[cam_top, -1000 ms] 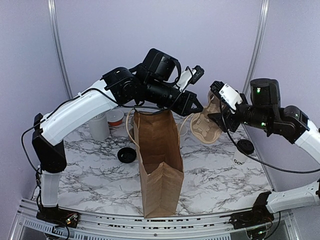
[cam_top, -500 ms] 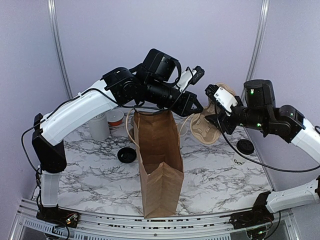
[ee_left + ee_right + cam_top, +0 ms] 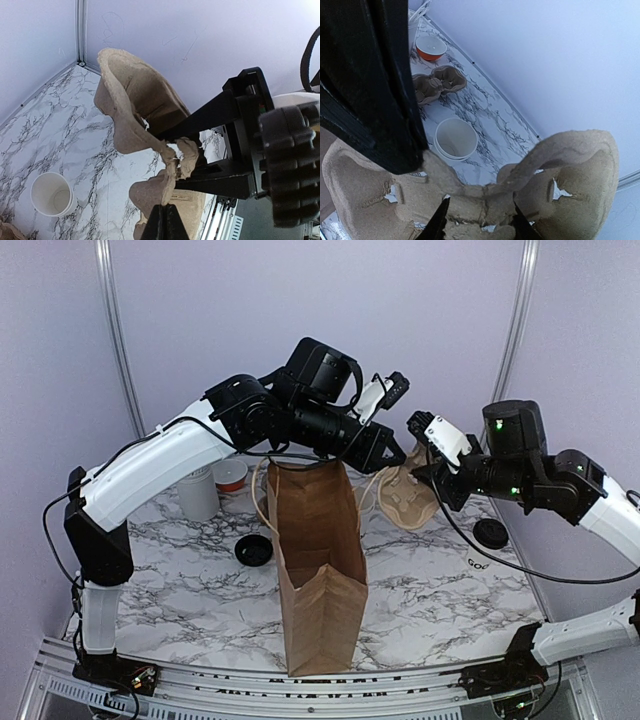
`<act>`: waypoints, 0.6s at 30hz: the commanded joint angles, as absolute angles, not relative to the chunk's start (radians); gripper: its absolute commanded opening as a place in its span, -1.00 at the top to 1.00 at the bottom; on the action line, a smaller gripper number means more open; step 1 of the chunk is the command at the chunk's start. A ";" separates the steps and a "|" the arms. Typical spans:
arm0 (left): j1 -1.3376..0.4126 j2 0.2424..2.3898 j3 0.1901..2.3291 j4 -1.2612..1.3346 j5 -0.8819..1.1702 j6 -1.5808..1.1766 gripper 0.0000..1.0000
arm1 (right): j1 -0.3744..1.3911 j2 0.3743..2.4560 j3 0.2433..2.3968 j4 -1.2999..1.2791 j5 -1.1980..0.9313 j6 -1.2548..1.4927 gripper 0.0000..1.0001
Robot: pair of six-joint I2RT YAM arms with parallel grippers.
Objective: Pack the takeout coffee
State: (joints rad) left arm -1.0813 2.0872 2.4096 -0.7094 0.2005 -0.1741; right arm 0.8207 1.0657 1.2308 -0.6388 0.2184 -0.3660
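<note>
The takeout coffee, a white cup with black lettering and a black dome lid, stands on the table at the right, under my right arm. My left gripper holds a brown pulp cup carrier in the air just right of the open brown paper bag. My left gripper reaches over the bag's mouth and is shut on the carrier's edge. My right gripper is closing on the carrier's middle ridge. Neither gripper touches the coffee.
A loose flat black lid lies left of the bag. A lidless white cup and a red bowl stand at the back left. The right wrist view shows stacked lidless cups, a second carrier and the bowl.
My right arm has moved left and slightly down, closer to the bag. The coffee cup under it shows as much as before. The left arm has held still.
</note>
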 commanded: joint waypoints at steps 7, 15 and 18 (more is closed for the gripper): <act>-1.089 2.091 2.465 -0.709 0.158 -0.183 0.57 | 0.827 1.035 1.248 -0.595 0.231 -0.314 0.49; -1.086 2.065 2.464 -0.682 0.105 -0.193 0.10 | 0.827 1.007 1.212 -0.556 0.234 -0.270 0.49; -1.085 2.051 2.462 -0.668 0.087 -0.196 -0.08 | 0.826 0.999 1.201 -0.546 0.239 -0.260 0.49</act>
